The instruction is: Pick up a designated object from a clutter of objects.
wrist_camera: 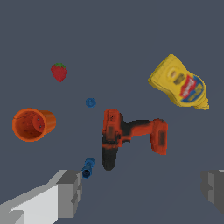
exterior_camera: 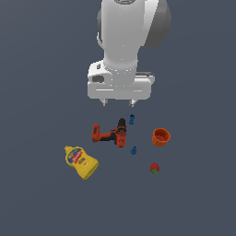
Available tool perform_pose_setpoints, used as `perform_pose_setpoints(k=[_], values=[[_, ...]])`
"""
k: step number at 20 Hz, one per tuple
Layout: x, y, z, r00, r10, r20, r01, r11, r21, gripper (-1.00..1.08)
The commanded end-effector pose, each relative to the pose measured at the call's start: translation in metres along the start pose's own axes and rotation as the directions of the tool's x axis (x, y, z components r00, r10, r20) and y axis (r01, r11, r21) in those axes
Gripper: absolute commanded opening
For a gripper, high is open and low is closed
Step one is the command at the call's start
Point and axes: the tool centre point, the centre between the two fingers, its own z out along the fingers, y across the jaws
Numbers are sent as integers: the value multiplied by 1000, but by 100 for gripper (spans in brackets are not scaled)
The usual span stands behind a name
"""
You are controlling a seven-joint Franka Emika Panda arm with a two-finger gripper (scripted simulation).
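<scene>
The designated object, a tiny red strawberry [exterior_camera: 155, 168] [wrist_camera: 59, 72] with a green top, lies alone on the dark floor at the near right of the clutter in the exterior view. My gripper [exterior_camera: 119, 103] [wrist_camera: 142, 190] hangs high above the back of the clutter, roughly over the power drill [exterior_camera: 110, 133] [wrist_camera: 127, 135], well away from the strawberry. Its fingers [wrist_camera: 70, 192] stand wide apart and open, with nothing between them. An orange cup [exterior_camera: 161, 137] [wrist_camera: 33, 124] sits just behind the strawberry.
A yellow mustard bottle [exterior_camera: 81, 162] [wrist_camera: 181, 84] lies on its side at the exterior view's left. Two small blue pieces sit by the drill, one behind it [exterior_camera: 132, 119] [wrist_camera: 88, 167] and one between drill and strawberry [exterior_camera: 133, 150] [wrist_camera: 90, 102].
</scene>
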Motion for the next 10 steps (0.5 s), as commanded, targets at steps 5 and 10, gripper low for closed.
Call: perform_pose_setpoints(k=[5, 10], values=[[-1, -2, 3, 1000, -6, 6, 6, 1000, -4, 100], [7, -6, 7, 1000, 19, 4, -19, 1000, -3, 100]])
